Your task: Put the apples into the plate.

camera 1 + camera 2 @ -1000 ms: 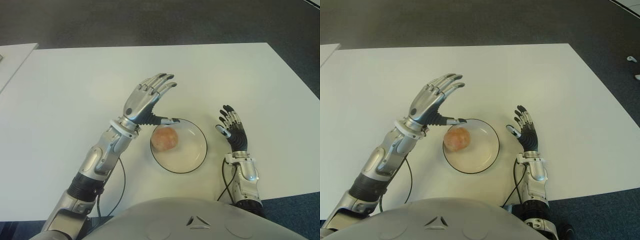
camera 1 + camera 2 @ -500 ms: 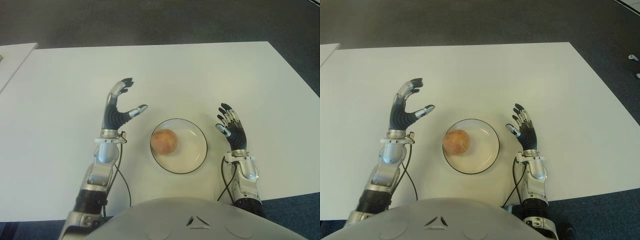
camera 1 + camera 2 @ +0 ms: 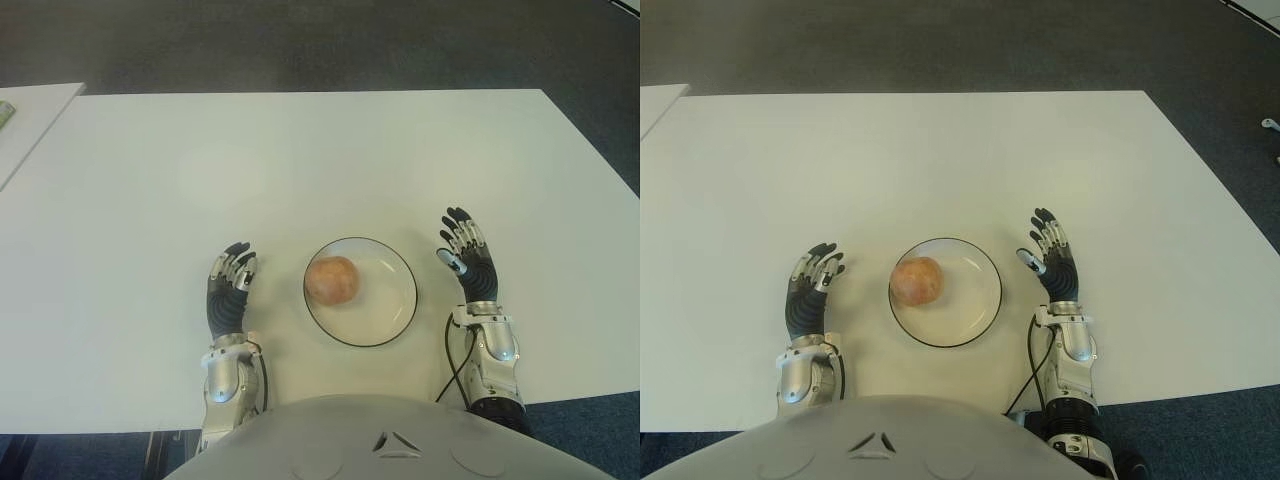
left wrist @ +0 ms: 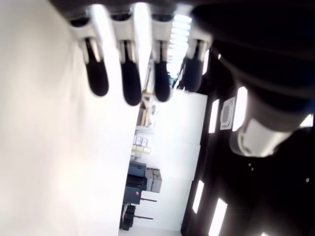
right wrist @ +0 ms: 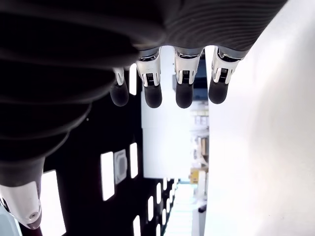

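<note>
White tabletop [image 3: 300, 150] fills the scene, dark carpet beyond its far edge. One apple [image 3: 332, 279] sits in the black-rimmed plate [image 3: 395, 310], toward the side nearest the left hand [image 3: 229, 298]. That hand shows just beside the plate, fingers relaxed and spread, holding nothing. The right hand [image 3: 465, 262] shows beside the plate's opposite rim, likewise open and empty. No other apple is in view, so the placing step looks finished; nothing further seems called for beyond keeping both hands clear.

Left hand [image 3: 229, 292] low near torso, fingers extended, holding nothing. Right hand [image 3: 466, 262] opposite side, same pose, fingers relaxed, empty, forearm vertical.
</note>
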Robot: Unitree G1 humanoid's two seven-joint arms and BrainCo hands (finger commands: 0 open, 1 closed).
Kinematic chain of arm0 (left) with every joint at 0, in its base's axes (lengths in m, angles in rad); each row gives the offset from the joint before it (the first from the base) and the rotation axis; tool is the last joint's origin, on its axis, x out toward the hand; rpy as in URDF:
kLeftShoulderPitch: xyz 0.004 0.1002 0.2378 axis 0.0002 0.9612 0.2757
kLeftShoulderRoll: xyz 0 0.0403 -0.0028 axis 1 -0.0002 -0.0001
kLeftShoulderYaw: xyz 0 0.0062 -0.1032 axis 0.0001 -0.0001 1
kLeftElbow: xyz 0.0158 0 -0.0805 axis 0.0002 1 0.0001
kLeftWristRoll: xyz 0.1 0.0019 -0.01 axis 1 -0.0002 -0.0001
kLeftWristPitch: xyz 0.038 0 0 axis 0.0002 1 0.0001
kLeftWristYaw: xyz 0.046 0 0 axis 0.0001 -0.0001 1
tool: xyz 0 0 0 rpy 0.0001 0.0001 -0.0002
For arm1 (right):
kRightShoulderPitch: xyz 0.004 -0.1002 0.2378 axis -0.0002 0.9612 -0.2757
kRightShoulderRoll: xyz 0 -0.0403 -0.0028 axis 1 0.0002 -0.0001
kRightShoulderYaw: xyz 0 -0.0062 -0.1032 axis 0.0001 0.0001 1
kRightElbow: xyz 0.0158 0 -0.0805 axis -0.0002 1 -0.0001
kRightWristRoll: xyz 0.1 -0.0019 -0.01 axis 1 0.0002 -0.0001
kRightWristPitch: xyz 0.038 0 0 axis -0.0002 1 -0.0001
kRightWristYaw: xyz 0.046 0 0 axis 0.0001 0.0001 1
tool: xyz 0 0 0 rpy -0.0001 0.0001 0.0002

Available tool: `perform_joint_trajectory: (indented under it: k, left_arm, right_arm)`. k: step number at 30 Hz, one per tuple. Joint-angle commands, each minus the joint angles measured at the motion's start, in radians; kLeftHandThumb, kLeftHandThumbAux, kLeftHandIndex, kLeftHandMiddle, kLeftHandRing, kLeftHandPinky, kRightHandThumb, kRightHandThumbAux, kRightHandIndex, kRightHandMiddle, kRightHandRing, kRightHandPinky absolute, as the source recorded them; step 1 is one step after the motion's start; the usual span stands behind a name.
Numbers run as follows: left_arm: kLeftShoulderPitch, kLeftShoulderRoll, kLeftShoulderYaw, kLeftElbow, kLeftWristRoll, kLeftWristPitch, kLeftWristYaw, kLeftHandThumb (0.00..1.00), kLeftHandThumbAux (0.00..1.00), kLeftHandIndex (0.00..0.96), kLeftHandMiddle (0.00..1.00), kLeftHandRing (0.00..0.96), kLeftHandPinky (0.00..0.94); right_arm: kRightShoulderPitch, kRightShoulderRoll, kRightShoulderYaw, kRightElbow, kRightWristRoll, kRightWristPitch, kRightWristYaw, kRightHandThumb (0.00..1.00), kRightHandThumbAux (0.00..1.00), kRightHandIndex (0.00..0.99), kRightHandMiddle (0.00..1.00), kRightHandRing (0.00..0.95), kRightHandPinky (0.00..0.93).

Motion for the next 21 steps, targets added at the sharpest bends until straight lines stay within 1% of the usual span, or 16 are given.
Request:
perform_joint_trajectory:
  k: [1,4,9,14,21]
  left_arm:
    - [-0.022,0.002,0.023,0.067,0.081,0.004,0.031,0.260,0.586,0.241,0.217,0.265,0.305]
    - [-0.028,0.011,0.028,0.087,0.145,-0.001,0.050,0.241,0.585,0.224,0.203,0.244,0.283]
    - [-0.050,0.026,0.038,0.130,0.220,0.002,0.071,0.192,0.580,0.134,0.162,0.196,0.221]
    - [-0.055,0.025,0.036,0.158,0.262,-0.011,0.078,0.168,0.596,0.089,0.146,0.180,0.206]
    - [-0.058,0.018,0.023,0.194,0.289,-0.039,0.074,0.142,0.592,0.061,0.127,0.158,0.181]
  right_arm:
    - [0.065,0.054,0.004,0.114,0.050,0.015,0.013,0.264,0.595,0.087,0.109,0.078,0.092]
    - [0.065,0.052,0.006,0.111,0.043,0.010,0.009,0.265,0.597,0.088,0.108,0.077,0.089]
    - [0.064,0.050,0.006,0.107,0.025,0.001,-0.011,0.262,0.607,0.102,0.113,0.077,0.095]
    - [0.066,0.048,0.007,0.099,0.026,0.005,-0.017,0.273,0.610,0.114,0.117,0.081,0.109]
    - [0.073,0.037,0.011,0.084,0.012,0.017,-0.028,0.264,0.603,0.125,0.104,0.066,0.093]
